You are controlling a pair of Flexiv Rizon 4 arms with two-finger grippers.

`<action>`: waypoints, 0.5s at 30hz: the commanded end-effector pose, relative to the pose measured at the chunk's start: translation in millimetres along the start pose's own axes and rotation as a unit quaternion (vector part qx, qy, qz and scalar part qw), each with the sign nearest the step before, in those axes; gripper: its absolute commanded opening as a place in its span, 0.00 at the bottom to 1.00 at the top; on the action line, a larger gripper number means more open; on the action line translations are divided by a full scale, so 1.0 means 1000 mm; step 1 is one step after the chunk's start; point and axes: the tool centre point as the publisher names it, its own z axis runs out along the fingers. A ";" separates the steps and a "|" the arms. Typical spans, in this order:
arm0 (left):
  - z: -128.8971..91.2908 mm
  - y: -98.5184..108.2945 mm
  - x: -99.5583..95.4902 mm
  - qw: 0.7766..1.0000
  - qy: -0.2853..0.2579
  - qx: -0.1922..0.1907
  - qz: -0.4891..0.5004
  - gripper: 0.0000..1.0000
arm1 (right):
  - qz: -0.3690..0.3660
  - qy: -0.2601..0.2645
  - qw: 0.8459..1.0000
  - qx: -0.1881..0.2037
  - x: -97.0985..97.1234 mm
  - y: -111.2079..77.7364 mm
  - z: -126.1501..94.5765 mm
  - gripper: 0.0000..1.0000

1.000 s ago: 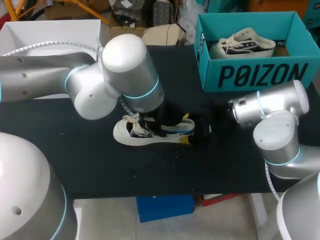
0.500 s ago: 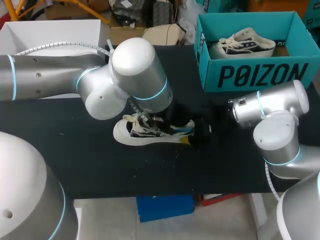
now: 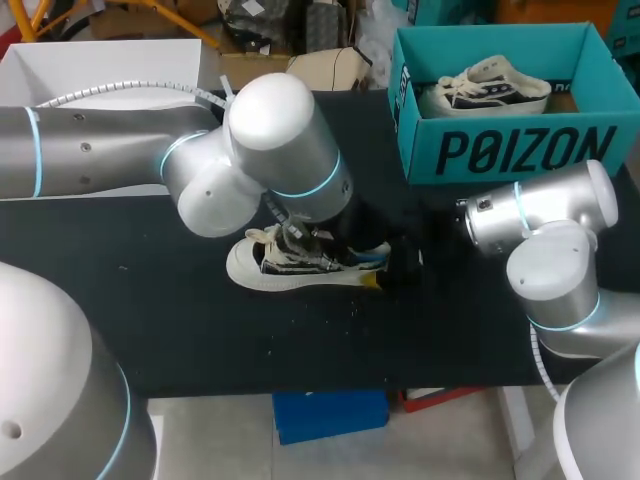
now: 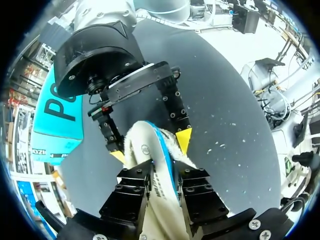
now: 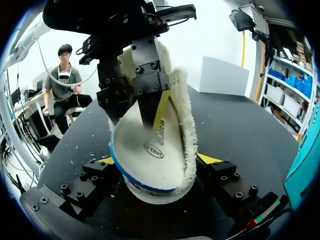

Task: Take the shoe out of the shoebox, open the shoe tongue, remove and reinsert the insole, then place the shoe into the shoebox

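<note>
Both arms' jaws pinch the shoe (image 3: 250, 270) on the table (image 3: 150, 330), well inside its edges.

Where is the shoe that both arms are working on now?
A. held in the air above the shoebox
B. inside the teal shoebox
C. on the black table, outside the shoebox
C: the shoe lies on the black table, well apart from the teal shoebox, which holds the other shoe.
</note>
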 end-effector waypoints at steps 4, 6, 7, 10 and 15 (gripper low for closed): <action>0.008 -0.004 -0.002 1.000 0.001 -0.001 0.001 0.18 | 0.001 0.000 1.000 0.000 -0.002 -0.003 0.001 0.00; 0.009 -0.004 -0.003 1.000 0.002 -0.002 0.000 0.00 | 0.001 0.000 1.000 0.000 -0.002 -0.003 0.001 0.00; 0.010 -0.004 -0.003 1.000 0.003 -0.003 0.000 0.00 | 0.001 0.000 1.000 0.000 -0.002 -0.003 0.001 0.00; 0.010 -0.005 -0.002 1.000 0.005 -0.004 -0.004 0.00 | 0.001 0.000 1.000 0.000 -0.002 -0.003 0.001 0.00; -0.003 -0.007 0.003 1.000 0.009 0.012 -0.005 0.00 | 0.001 0.000 1.000 0.000 -0.002 -0.003 0.001 0.00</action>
